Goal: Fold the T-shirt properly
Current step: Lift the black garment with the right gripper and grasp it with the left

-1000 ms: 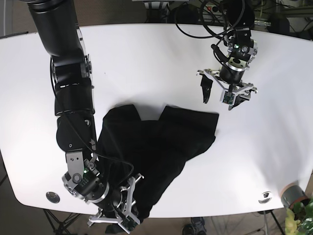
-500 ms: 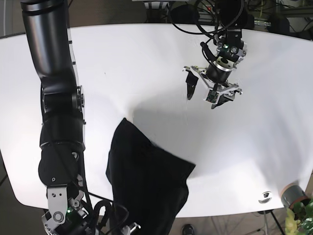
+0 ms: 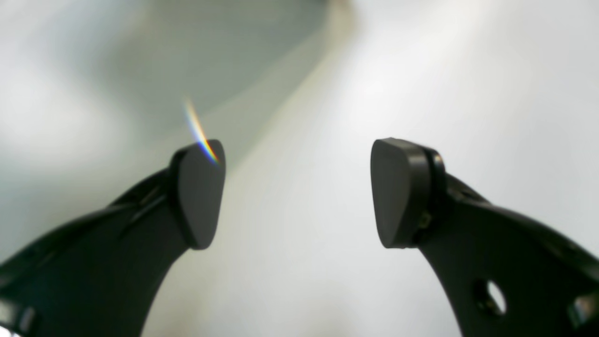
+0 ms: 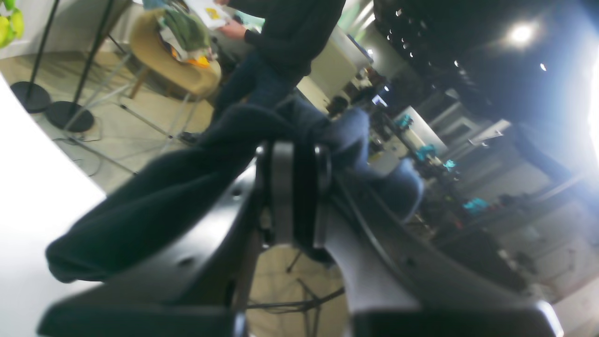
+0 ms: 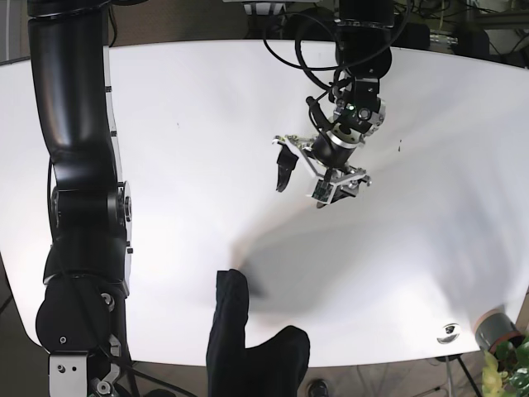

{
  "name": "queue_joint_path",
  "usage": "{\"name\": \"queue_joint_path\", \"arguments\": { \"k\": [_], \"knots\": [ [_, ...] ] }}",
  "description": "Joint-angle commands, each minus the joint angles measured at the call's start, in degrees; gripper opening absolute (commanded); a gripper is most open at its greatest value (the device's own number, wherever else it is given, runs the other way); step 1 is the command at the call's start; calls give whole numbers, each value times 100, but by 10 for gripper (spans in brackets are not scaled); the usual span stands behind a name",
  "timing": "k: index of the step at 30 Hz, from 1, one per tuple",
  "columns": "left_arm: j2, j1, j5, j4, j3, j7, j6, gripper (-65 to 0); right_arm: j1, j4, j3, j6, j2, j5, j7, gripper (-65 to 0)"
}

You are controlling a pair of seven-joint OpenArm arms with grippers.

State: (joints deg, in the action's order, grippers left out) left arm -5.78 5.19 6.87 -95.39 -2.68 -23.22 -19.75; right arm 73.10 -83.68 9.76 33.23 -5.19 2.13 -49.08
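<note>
Right gripper (image 4: 295, 206) fingers clamp the dark T-shirt (image 5: 252, 356) beyond the table (image 5: 182, 124) edge; left gripper (image 5: 307, 175) fingers spread wide.

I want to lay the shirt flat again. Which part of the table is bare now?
Most of the table is bare: the stretch between the arms, and the far right. Crowded spots: the near edge, where the shirt hangs off, and under the open left gripper.
</note>
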Motion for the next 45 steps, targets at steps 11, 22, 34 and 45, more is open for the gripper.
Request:
{"name": "queue_joint_path", "arguments": {
  "k": [11,22,34,45],
  "knots": [
    [-226,-884,-24,278,-572,146,766,-204,170,179,-22,-49,22,-15,77,-628],
    [-322,-1341,-50,1544,-1152,621,871,-204,170,161,-22,-49,40,2,77,-628],
    [-322,-2141,-59,3408,-2005,1746,1012,-203,170,197,-22,-57,207,-24,77,-628],
    [-322,-2906,-446,4322,-3016,2555,2146,-203,170,188,-22,-57,233,-24,77,-628]
  ]
}}
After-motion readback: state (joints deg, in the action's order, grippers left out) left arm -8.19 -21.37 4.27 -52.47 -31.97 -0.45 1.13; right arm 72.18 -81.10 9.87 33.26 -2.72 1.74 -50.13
